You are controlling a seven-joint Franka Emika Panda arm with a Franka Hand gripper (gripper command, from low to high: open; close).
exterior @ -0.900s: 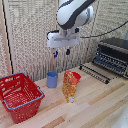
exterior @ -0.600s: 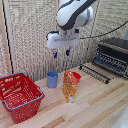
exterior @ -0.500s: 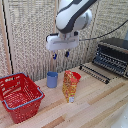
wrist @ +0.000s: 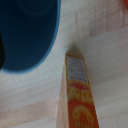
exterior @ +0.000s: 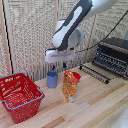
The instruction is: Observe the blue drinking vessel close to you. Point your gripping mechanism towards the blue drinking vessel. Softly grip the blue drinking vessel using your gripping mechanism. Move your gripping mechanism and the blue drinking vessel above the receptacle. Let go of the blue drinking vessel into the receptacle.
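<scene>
The blue drinking vessel [exterior: 52,79] stands upright on the wooden table, between the receptacle and an orange-red food box. My gripping mechanism [exterior: 57,67] hangs just above it and slightly toward the exterior view's right, fingers pointing down. It is open with nothing between the fingers. The wrist view looks straight down on the vessel's blue rim [wrist: 26,35], close and blurred. The receptacle [exterior: 20,95], a red latticed basket, sits at the exterior view's left near the table's front.
An orange-red food box [exterior: 70,86] stands right beside the cup on the exterior view's right and also fills part of the wrist view as the food box [wrist: 80,95]. A black toaster oven [exterior: 113,55] stands at the back right. A slatted wall lies behind.
The gripper has come down toward the blue cup. The cup, box and basket have not moved.
</scene>
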